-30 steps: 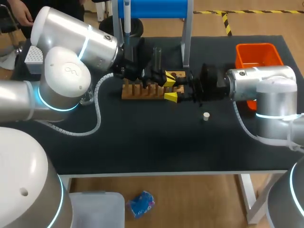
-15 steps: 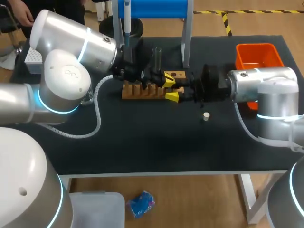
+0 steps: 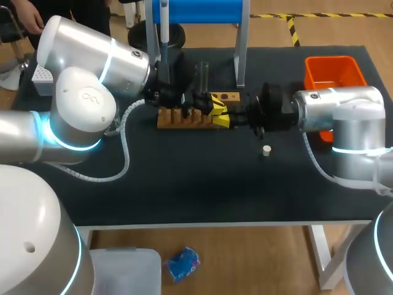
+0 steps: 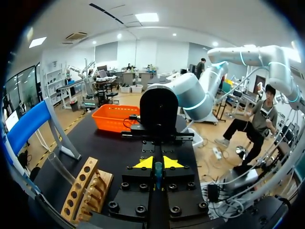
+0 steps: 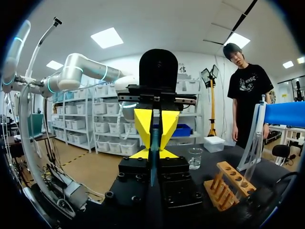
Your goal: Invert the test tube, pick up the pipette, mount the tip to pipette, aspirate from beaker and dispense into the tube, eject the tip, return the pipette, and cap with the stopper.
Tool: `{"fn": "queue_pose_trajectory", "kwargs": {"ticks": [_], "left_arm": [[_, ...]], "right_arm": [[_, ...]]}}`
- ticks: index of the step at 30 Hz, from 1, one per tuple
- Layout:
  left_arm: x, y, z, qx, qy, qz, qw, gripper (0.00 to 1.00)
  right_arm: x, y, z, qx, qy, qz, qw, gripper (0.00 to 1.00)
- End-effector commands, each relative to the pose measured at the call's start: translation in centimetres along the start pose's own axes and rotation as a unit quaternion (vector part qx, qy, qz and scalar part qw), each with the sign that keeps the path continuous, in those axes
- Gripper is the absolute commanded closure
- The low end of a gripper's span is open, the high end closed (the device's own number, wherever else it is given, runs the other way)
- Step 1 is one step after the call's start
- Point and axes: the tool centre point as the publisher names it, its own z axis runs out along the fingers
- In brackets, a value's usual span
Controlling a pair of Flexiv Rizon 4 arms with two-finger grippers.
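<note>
— Standing upright at the far side of the wooden rack (image 3: 184, 120) is the glass test tube (image 3: 203, 72). Where does its base sit?
— Its lower end is hidden behind the left gripper (image 4: 157, 163) in the head view. The left wrist view shows it just beside the rack's holed plate, but whether it sits in a hole cannot be told.
— And the grippers?
— The left gripper and the right gripper (image 5: 153, 153) face each other tip to tip over the rack, apart from the tube. Both are nearly closed. A thin teal strip (image 4: 157, 180) lies on the midline between them. What it is cannot be told.
— Farther out?
— The white stopper (image 3: 266, 150) lies on the black table (image 3: 184, 184) near the right gripper. The pipette (image 3: 164, 24) hangs on the blue stand (image 3: 202, 11) behind the rack. The beaker (image 5: 194, 158) stands on the table past the rack, and the orange bin (image 3: 331, 69) sits at the far right corner.
</note>
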Motion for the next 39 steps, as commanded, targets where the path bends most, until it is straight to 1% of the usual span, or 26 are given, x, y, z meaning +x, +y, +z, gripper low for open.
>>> {"fn": "queue_pose_trajectory", "kwargs": {"ticks": [1,3,5,12,16,21,26,27,29,39], "left_arm": [[-0.3,-0.2,-0.2,0.015,-0.008,0.001,1.0,0.0],[-0.4,-0.5,-0.6,0.024,-0.028,0.008,0.999,0.0],[-0.5,-0.8,-0.9,0.025,-0.025,0.011,0.999,0.0],[-1.3,-1.9,-2.3,0.017,-0.044,0.027,0.999,0.0],[-2.1,-2.3,-3.3,0.013,-0.052,0.03,0.998,0.0],[-3.3,-1.9,-4.8,0.013,-0.064,0.023,0.998,0.0],[-4.8,-0.5,-6.2,0.015,-0.085,0.002,0.996,0.0],[-4.9,-0.3,-6.3,0.023,-0.089,-0.004,0.996,0.0],[-4.9,-0.3,-6.3,0.023,-0.089,-0.004,0.996,0.0],[-4.9,-0.3,-6.3,0.023,-0.089,-0.004,0.996,0.0]], "right_arm": [[0.3,0.1,0.0,0.002,-0.001,-0.001,1.0,1.0],[0.3,0.0,0.0,0.002,-0.001,-0.001,1.0,1.0],[0.3,-0.1,-0.1,0.003,-0.002,0.0,1.0,1.0],[0.6,-0.8,-0.6,0.004,-0.005,0.005,1.0,1.0],[0.9,-1.2,-1.0,0.004,-0.008,0.007,1.0,1.0],[1.6,-1.8,-1.9,0.005,-0.01,0.01,1.0,1.0],[2.6,-2.4,-2.8,0.003,-0.011,0.012,1.0,1.0],[2.8,-2.5,-3.0,0.002,-0.011,0.013,1.0,1.0],[3.2,-2.9,-3.3,0.004,-0.007,0.011,1.0,1.0],[3.2,-2.9,-3.3,0.004,-0.007,0.011,1.0,1.0]]}}
